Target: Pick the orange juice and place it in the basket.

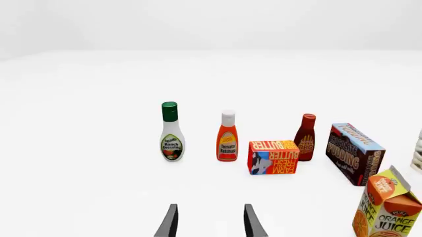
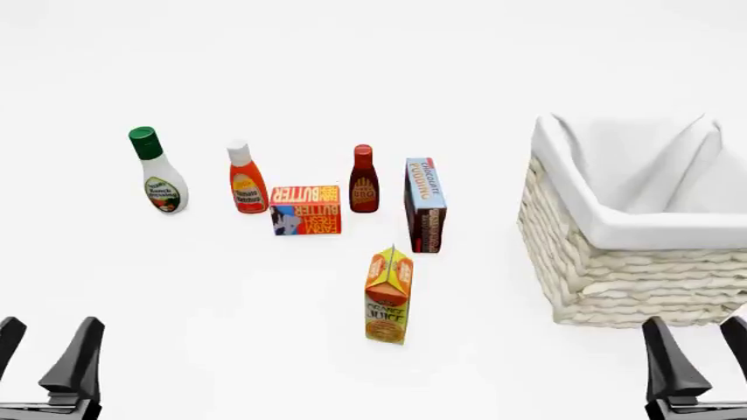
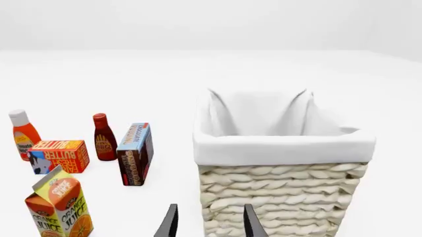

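Cardboard, plastic and wicker share a smooth, matte white desk [image 2: 233,332]. Nearest the arms stands the orange juice [image 2: 389,296], a small gable-top paper carton printed orange and yellow with a green edge, upright and alone near the middle of the desk, well apart from both grippers. To its right sits the basket [image 2: 631,280], a big square tub of thick cream wicker plaits, its white cloth lining folded over the rim and rising in soft peaks at the corners; nothing shows inside it.

Behind the carton runs a loose row. A white plastic ranch dressing bottle with a green cap [image 2: 156,172] stands far left, then an orange-red ketchup bottle with a white cap [image 2: 245,178], then a flat orange "BUTTER" box [image 2: 306,210] lying on its long side, a slim dark-red sauce bottle [image 2: 363,179] just behind it, and a tall brown chocolate pudding box with a blue top face [image 2: 425,206] standing on end, nearest the basket.

Both grippers hang low at the near edge. The left gripper [image 2: 45,354] has its black, tapered fingers [image 2: 82,350] spread apart around nothing; the right gripper [image 2: 698,354] also stands parted and unloaded, just in front of the basket's woven wall.
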You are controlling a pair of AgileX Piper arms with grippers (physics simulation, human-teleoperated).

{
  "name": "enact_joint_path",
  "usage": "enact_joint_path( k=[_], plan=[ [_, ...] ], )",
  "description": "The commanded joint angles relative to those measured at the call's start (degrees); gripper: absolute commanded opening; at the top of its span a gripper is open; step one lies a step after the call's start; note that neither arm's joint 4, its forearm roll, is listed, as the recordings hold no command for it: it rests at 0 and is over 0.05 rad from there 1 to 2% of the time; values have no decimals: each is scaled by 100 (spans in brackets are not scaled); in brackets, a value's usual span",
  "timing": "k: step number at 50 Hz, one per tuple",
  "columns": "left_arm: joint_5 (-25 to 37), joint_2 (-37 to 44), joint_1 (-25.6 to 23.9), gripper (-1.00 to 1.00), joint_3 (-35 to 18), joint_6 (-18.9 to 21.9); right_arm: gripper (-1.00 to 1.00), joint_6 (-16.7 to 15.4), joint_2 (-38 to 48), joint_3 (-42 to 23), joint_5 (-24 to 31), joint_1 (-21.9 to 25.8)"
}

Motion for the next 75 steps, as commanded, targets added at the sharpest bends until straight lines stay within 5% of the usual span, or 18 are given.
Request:
enact_joint_path(
  k=[1,24,44,59,61,75],
  plan=[
    [0,0,0,100,0,0,100,-11,97,-8,-38,30],
    [0,0,0,100,0,0,100,120,648,-434,116,875],
    [0,0,0,100,0,0,100,-403,2395,-1015,-694,1798],
    [0,0,0,100,0,0,100,-376,3395,-1790,-504,2268],
    [0,0,0,100,0,0,100,-722,3719,-1857,-563,2240],
    [0,0,0,100,0,0,100,-862,4625,-2453,-600,2638]
  ],
)
